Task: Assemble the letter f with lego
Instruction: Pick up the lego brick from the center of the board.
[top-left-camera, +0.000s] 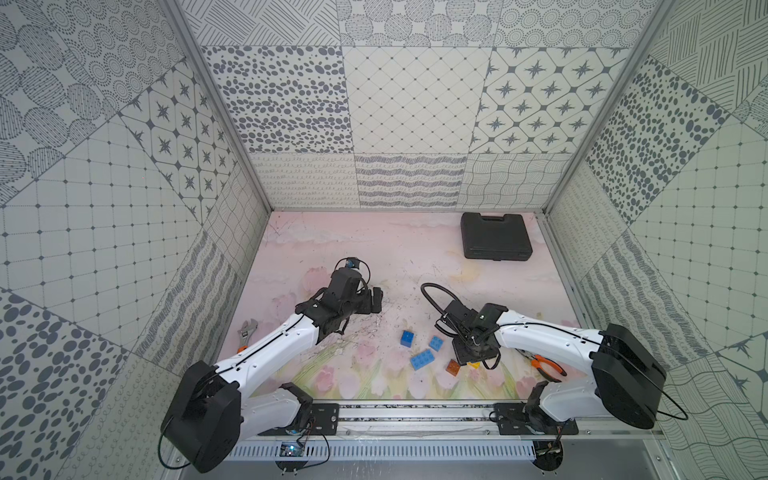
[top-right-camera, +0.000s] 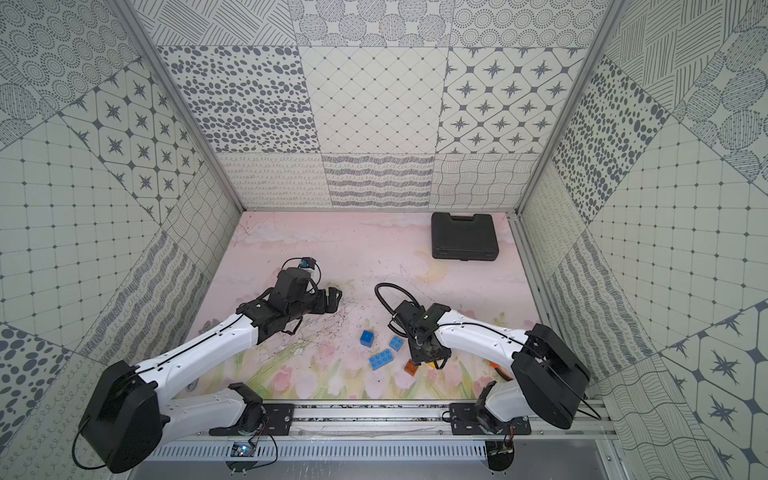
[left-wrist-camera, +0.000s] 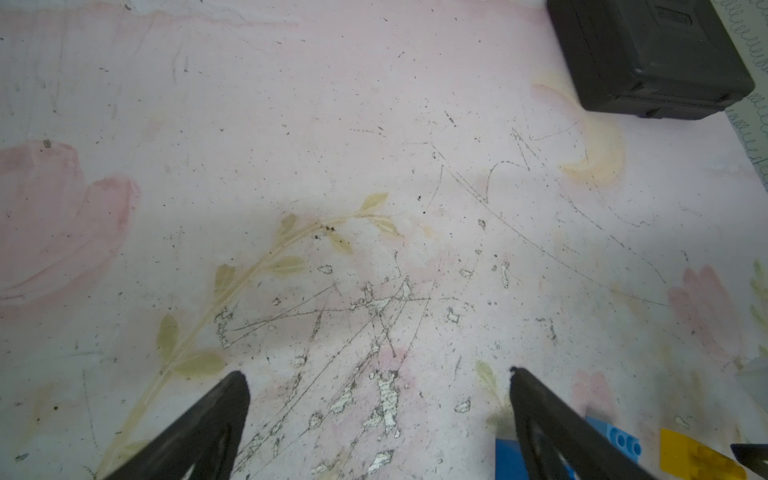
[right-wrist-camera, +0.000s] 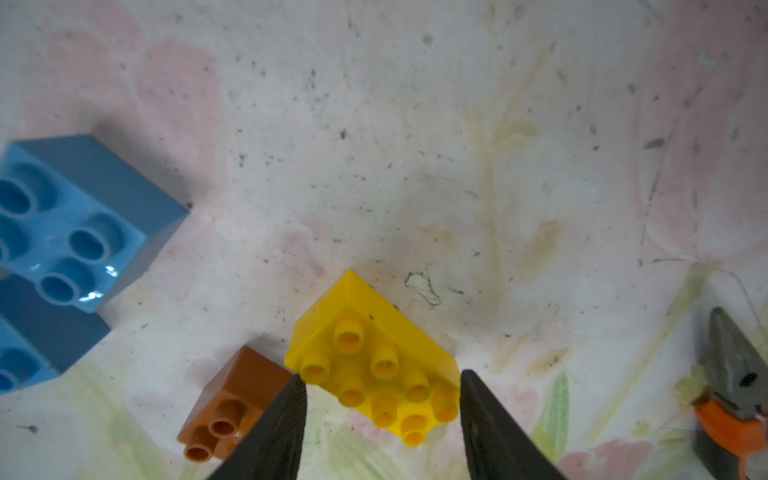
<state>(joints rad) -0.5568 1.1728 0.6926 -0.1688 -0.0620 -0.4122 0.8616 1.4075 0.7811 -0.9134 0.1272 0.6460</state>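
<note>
As the right gripper (right-wrist-camera: 380, 376) straddles it, the yellow brick (right-wrist-camera: 374, 353) slants.

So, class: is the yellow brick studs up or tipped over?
Studs up: in the right wrist view the yellow brick shows its studded top facing the camera.

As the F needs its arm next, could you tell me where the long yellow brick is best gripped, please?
Take the long yellow brick across its two long side walls, mid-length, from straight above: it lies flat, studs up, with those walls flat and parallel. The right tool straddles it askew, so probably turn it square first.
</note>
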